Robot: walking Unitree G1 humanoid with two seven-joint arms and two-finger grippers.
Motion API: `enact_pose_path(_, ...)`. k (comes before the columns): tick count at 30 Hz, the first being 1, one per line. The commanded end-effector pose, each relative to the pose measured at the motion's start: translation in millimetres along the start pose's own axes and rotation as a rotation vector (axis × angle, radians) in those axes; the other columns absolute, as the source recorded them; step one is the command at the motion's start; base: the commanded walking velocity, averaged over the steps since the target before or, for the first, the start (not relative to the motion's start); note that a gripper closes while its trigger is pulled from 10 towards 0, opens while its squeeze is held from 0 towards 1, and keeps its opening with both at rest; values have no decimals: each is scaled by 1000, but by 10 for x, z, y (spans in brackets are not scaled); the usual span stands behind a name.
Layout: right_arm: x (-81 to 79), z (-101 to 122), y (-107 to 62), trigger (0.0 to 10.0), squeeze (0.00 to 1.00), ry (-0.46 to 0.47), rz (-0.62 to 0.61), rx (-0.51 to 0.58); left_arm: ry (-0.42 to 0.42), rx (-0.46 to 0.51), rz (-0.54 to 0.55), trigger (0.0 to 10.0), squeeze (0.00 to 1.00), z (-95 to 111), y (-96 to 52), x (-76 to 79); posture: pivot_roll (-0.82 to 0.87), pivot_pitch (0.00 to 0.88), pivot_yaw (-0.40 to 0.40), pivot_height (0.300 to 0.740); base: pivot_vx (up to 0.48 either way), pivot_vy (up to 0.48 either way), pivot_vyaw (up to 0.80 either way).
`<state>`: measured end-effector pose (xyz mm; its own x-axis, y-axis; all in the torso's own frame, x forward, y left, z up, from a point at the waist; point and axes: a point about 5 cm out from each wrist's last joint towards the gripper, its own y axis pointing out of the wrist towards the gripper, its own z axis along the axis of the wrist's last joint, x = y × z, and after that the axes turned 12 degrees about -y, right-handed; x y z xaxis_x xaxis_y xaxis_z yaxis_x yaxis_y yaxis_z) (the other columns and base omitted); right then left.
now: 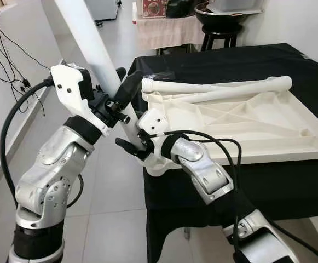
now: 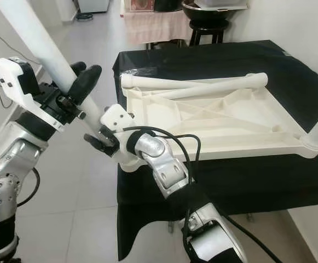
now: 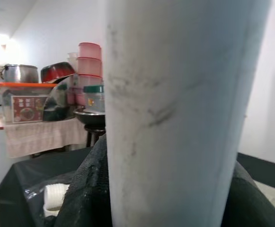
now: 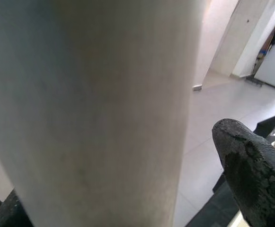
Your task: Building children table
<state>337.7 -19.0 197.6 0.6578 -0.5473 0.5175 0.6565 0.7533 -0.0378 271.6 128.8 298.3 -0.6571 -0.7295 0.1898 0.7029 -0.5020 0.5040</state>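
Your left gripper (image 1: 116, 94) holds the white leg (image 1: 90, 41) tight, with your right gripper open around it; tilt it and it jams in the tabletop (image 1: 241, 123) corner.

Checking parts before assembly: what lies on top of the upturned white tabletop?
Two loose white legs lie along the far edge of the tabletop, on its ribbed underside. Whatever sits beneath it on the black cloth is covered.

black tablecloth (image 1: 241, 66); behind it a black stool (image 1: 221, 35), stacked pink containers (image 3: 89, 64), a steel pot (image 3: 20, 74).
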Motion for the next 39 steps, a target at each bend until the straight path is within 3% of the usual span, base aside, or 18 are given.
enact_pose_path(1, -5, 81, 72, 10000, 0, 11, -7, 3, -18, -9, -79, 0, 0, -36, 55, 118, -11, 35, 50, 740, 0, 0, 0)
enact_pose_path(3, -15, 117, 105, 10000, 0, 32, -10, 11, -19, -8, -85, 0, 0, -41, 70, 131, -12, 36, 49, 740, 0, 0, 0)
enact_pose_path(4, -24, 154, 136, 9255, 0, 40, -12, 22, -21, -5, -91, 0, 0, -40, 82, 142, -12, 37, 50, 740, 0, 0, 0)
enact_pose_path(5, -34, 183, 158, 0, 0, 41, -13, 31, -24, -1, -94, 0, 0, -39, 92, 152, -12, 37, 50, 740, 0, 0, 0)
enact_pose_path(17, -58, 149, 192, 0, 0, 47, -17, -6, -40, 37, -101, 0, 0, 4, 112, 179, -13, 44, 47, 740, 0, 0, 0)
enact_pose_path(27, 35, 161, 193, 0, 0, 71, -72, 26, -62, 87, -71, 0, 0, 41, 110, 146, -25, 44, 38, 740, 0, 0, 0)
enact_pose_path(28, 72, 183, 191, 0, 0, 78, -89, 48, -74, 105, -52, 3059, 78, 59, 93, 117, -26, 45, 39, 740, 0, 0, 0)
enact_pose_path(29, 117, 197, 182, 0, 0, 82, -111, 68, -97, 132, -14, 10000, 1000, 85, 69, 50, -27, 44, 40, 740, 0, 0, 0)
enact_pose_path(36, 248, 173, 135, 0, 0, 97, -171, 85, -106, 211, 123, 10000, 1000, 246, -62, -210, -25, 43, 49, 740, 0, 0, 0)
enact_pose_path(39, 422, 116, 69, 0, 0, 121, -234, 80, -49, 290, 281, 10000, 1000, 487, -303, -508, -19, 45, 51, 740, 0, 0, 0)
